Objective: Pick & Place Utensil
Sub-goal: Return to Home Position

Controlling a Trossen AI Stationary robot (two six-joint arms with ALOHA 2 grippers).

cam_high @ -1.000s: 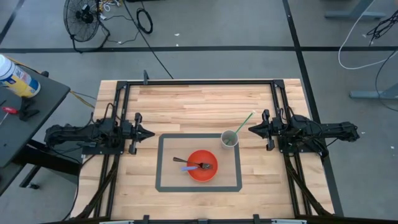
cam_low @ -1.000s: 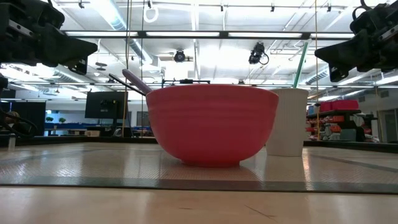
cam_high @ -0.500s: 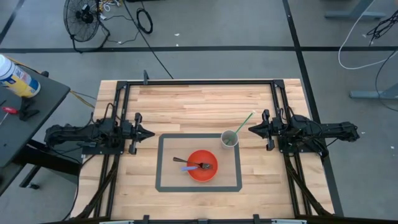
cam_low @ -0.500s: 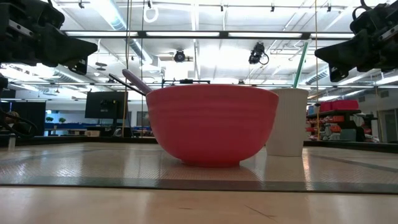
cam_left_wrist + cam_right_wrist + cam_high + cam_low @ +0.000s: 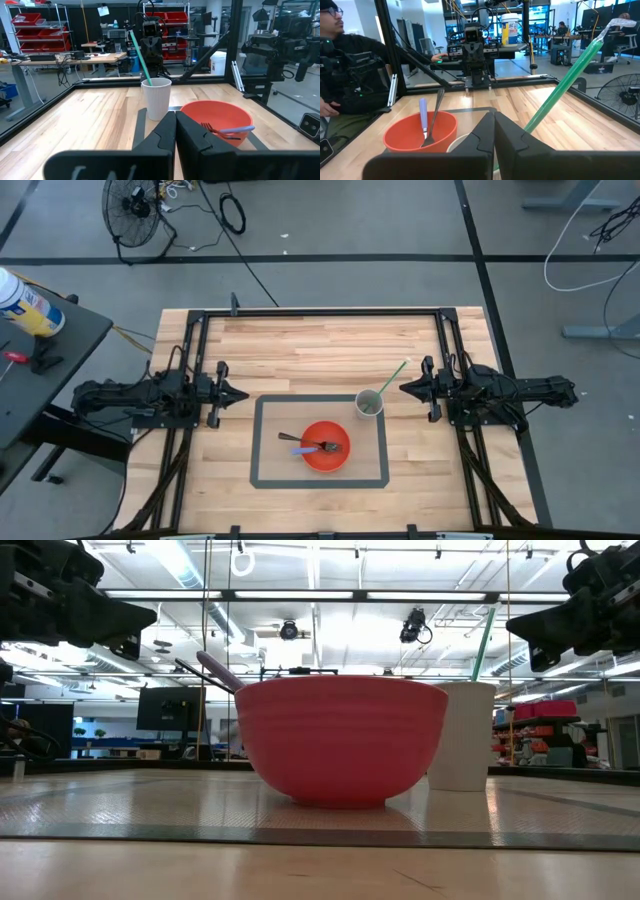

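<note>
A red bowl (image 5: 325, 446) stands inside the taped rectangle (image 5: 258, 440) on the table. In it lie a dark fork (image 5: 322, 445) and a purple-handled utensil (image 5: 298, 452), their handles leaning on the rim. A white cup (image 5: 369, 403) stands at the rectangle's far right corner with a green straw (image 5: 395, 373) leaning on its rim. My left gripper (image 5: 243, 394) is shut and empty at the table's left, clear of everything. My right gripper (image 5: 403, 389) is shut and empty at the right, just beyond the cup and straw.
A black frame (image 5: 320, 311) runs round the table's edges. Bare wood lies between the two grippers and behind the rectangle. A person (image 5: 345, 70) sits beyond the table's near side. A fan (image 5: 135, 210) stands on the floor far left.
</note>
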